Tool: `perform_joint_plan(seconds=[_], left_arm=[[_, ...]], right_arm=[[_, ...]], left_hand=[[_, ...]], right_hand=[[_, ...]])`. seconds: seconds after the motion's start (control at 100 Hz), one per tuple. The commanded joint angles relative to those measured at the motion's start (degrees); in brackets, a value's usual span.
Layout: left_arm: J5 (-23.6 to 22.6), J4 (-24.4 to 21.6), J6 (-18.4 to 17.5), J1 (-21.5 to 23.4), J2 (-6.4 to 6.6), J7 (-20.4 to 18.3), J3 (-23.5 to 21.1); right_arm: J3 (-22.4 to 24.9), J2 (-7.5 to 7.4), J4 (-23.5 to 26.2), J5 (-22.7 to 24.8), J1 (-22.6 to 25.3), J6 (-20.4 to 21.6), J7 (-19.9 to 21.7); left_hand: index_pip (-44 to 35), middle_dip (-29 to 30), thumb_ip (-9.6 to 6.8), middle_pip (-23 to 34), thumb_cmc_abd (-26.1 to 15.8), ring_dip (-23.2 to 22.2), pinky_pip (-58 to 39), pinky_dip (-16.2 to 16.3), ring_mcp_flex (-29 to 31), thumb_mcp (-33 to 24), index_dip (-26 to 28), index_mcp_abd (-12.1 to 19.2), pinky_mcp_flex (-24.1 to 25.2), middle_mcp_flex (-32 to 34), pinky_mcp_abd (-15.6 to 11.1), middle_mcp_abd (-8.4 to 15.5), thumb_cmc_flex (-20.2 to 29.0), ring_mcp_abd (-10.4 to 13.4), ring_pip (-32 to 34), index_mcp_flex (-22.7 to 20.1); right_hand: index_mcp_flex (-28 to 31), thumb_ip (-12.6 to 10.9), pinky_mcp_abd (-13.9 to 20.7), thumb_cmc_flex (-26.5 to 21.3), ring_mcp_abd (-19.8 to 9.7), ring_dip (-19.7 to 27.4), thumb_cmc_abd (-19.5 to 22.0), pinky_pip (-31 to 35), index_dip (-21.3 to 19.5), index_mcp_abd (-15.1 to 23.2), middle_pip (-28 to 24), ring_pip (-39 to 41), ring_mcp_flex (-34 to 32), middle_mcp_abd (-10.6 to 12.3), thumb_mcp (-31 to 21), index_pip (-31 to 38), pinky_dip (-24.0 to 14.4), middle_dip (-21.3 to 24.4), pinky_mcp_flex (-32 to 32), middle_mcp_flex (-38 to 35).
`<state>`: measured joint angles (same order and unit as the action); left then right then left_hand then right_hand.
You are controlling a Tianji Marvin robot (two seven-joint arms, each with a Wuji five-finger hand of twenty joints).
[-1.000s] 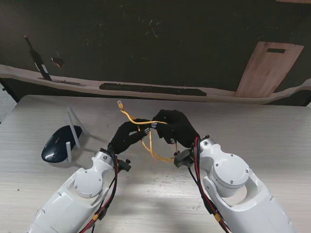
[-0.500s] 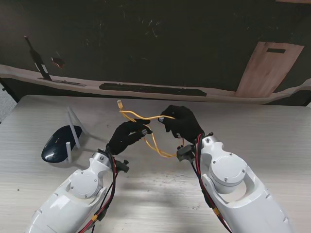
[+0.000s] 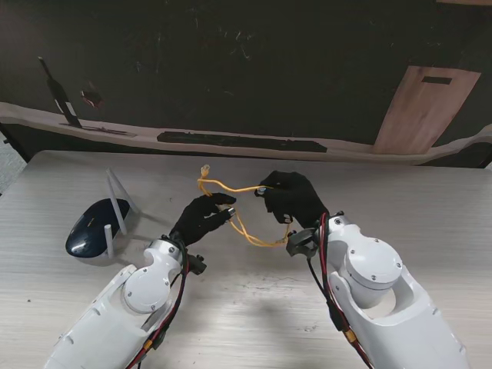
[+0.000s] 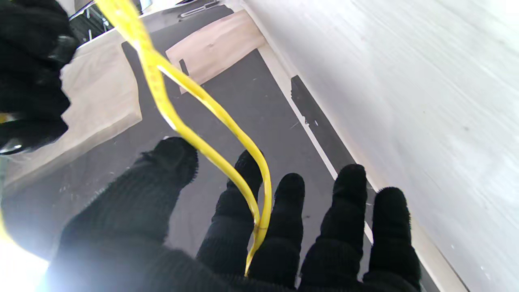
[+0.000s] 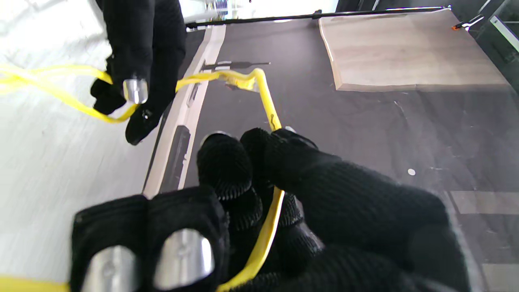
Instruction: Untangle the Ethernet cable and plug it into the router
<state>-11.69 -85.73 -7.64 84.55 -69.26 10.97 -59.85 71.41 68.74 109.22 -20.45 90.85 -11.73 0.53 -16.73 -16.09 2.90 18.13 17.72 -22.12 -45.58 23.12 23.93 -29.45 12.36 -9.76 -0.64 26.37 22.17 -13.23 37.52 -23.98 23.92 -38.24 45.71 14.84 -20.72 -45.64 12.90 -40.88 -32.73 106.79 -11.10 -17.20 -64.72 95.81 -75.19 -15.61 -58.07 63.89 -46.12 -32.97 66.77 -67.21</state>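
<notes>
A yellow Ethernet cable (image 3: pixel 240 227) hangs in loops between my two black-gloved hands above the table's middle. Its plug end (image 3: pixel 204 170) sticks up at the far side, free of both hands. My left hand (image 3: pixel 201 217) has its fingers stretched out, and a cable loop (image 4: pixel 259 211) is wedged between two of them. My right hand (image 3: pixel 288 197) pinches the cable (image 5: pixel 269 231) between thumb and fingers. The dark blue router (image 3: pixel 92 227), with white antennas (image 3: pixel 115 198), lies on the table to the left of my left hand.
The pale wooden table (image 3: pixel 430 207) ends at a far edge. Beyond it on the dark floor lie a long black strip (image 3: pixel 242 141), a wooden board (image 3: pixel 425 108) at the far right, and a dark tool (image 3: pixel 61 96) at the far left.
My right hand has drawn off to the right, away from the left, spreading the cable loops. The plug end has shifted right and a little nearer to me.
</notes>
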Motion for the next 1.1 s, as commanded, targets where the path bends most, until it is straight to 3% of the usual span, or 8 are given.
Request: perform_joint_plan(seconds=[0.0, 0.12, 0.26, 0.36, 0.53, 0.76, 1.01, 1.09], left_arm=[[0.8, 0.5, -0.2, 0.0, -0.14, 0.4, 0.4], [0.0, 0.8, -0.1, 0.1, -0.63, 2.7, 0.5], [-0.6, 0.9, -0.1, 0.5, -1.09, 5.0, 0.2], [-1.9, 1.0, 0.0, 0.6, -1.06, 5.7, 0.0], [-3.7, -0.4, 3.9, 1.1, -0.11, 3.0, -0.7], [-6.0, -1.5, 10.6, 1.4, 0.71, 0.1, -1.0], [-6.1, -2.1, 12.0, 1.4, 0.63, 0.3, -1.0], [-5.8, -2.4, 12.6, 1.5, 0.58, 0.3, -1.1]], right_arm=[[1.1, -0.79, 1.3, 1.4, 0.9, -1.1, 2.7], [3.5, -1.94, 1.6, 0.5, 1.5, -4.8, 8.3], [5.7, -2.75, 0.8, -6.2, 1.7, -9.4, 15.1], [6.2, -3.42, -2.8, -13.3, 0.7, -7.3, 23.0], [6.6, -3.26, -5.0, -20.7, 0.4, -3.3, 28.0], [9.0, -1.18, -1.8, -26.0, 3.8, 2.8, 18.1], [11.5, 0.0, 0.0, -25.2, 6.4, 11.0, 9.0], [11.7, 0.06, 0.1, -23.4, 6.8, 13.9, 7.1]], left_hand=[[1.0, 0.6, -1.7, 0.1, -1.9, 0.4, -0.7, 0.5, -1.7, 1.8, -0.5, -2.9, 1.1, -1.8, -1.1, 0.9, 0.2, 3.0, 0.1, 0.9], [1.2, 0.4, -1.74, 0.5, -2.3, 0.1, -1.4, 0.8, -1.6, 2.6, -0.6, -3.1, 1.0, -2.1, -1.2, 1.0, 0.3, 3.0, 0.8, 0.9], [1.2, 0.2, -1.76, 0.7, -2.6, 0.0, -1.8, 1.0, -1.7, 3.0, -0.6, -3.2, 1.3, -2.2, -1.0, 0.9, 0.3, 2.7, 1.3, 0.7], [1.3, 0.2, -1.76, 0.7, -2.8, 0.0, -1.9, 1.1, -1.8, 3.3, -0.6, -3.1, 1.4, -2.3, -1.0, 0.9, 0.3, 2.6, 1.4, 0.6], [3.3, 0.9, -1.89, -0.6, -4.9, 0.4, -0.9, 0.5, -4.5, 7.3, -1.5, -3.0, 2.5, -5.8, -2.0, -0.8, 0.8, 2.5, 0.1, 4.0], [5.0, 1.9, -2.63, -2.2, -7.6, 0.3, -0.4, 0.6, -7.2, 13.3, -2.1, -2.4, 3.4, -11.1, -3.0, -2.8, 1.9, 0.0, -0.8, 12.2], [3.6, 2.1, -2.92, -2.2, -8.4, 0.3, -1.1, 1.0, -7.1, 15.1, -1.5, -1.6, 3.3, -11.7, -2.7, -3.1, 2.5, -1.6, -0.5, 12.9], [2.3, 2.1, -3.05, -2.1, -8.5, 0.2, -1.7, 1.1, -6.7, 15.3, -1.0, 3.7, 2.8, -11.2, -2.3, -3.3, 3.3, -2.9, -0.2, 11.5]], right_hand=[[2.2, -0.5, 8.4, 2.4, -10.4, -1.6, 0.8, 13.2, -2.5, -0.5, -8.8, 5.5, 0.2, -10.0, -0.2, 4.0, 0.0, -1.1, 2.3, -11.1], [4.4, -0.6, 6.4, 5.1, -12.6, -3.0, 2.5, 13.2, -7.3, -1.2, -11.0, 5.5, 0.1, -8.3, 0.9, 4.7, 1.7, -1.6, 1.9, -13.3], [6.6, -1.7, -1.9, 7.2, -11.0, -3.9, 5.5, 8.1, -15.1, -2.2, -12.8, 5.5, 0.1, -7.6, 2.6, 3.7, 7.5, -1.7, 0.4, -13.9], [6.1, -2.3, -4.9, 8.2, -10.5, -3.3, 8.5, 5.1, -19.7, -0.8, -14.2, 5.2, 0.2, -7.0, 5.0, 3.3, 8.6, -2.2, 0.0, -12.3], [5.2, -3.0, -4.4, 10.3, -11.5, -3.1, 12.3, 5.1, -24.4, 1.6, -16.0, 5.3, 0.1, -5.0, 7.2, 4.9, 9.1, -2.7, 0.0, -10.9], [4.8, -2.8, -3.1, 10.8, -12.4, -3.3, 11.9, 5.9, -25.1, 3.3, -16.4, 5.4, 0.1, -4.0, 6.7, 5.5, 9.3, -2.8, 0.2, -10.9], [4.8, -2.3, -1.7, 11.6, -13.3, -3.7, 11.4, 6.6, -24.5, 4.2, -16.5, 5.5, 0.1, -3.3, 5.5, 6.2, 9.5, -2.7, 0.3, -11.4], [4.7, -2.2, -1.7, 11.7, -13.3, -3.7, 11.3, 6.6, -24.4, 4.3, -16.5, 5.5, 0.0, -3.3, 5.4, 6.5, 9.6, -2.7, 0.3, -11.3]])
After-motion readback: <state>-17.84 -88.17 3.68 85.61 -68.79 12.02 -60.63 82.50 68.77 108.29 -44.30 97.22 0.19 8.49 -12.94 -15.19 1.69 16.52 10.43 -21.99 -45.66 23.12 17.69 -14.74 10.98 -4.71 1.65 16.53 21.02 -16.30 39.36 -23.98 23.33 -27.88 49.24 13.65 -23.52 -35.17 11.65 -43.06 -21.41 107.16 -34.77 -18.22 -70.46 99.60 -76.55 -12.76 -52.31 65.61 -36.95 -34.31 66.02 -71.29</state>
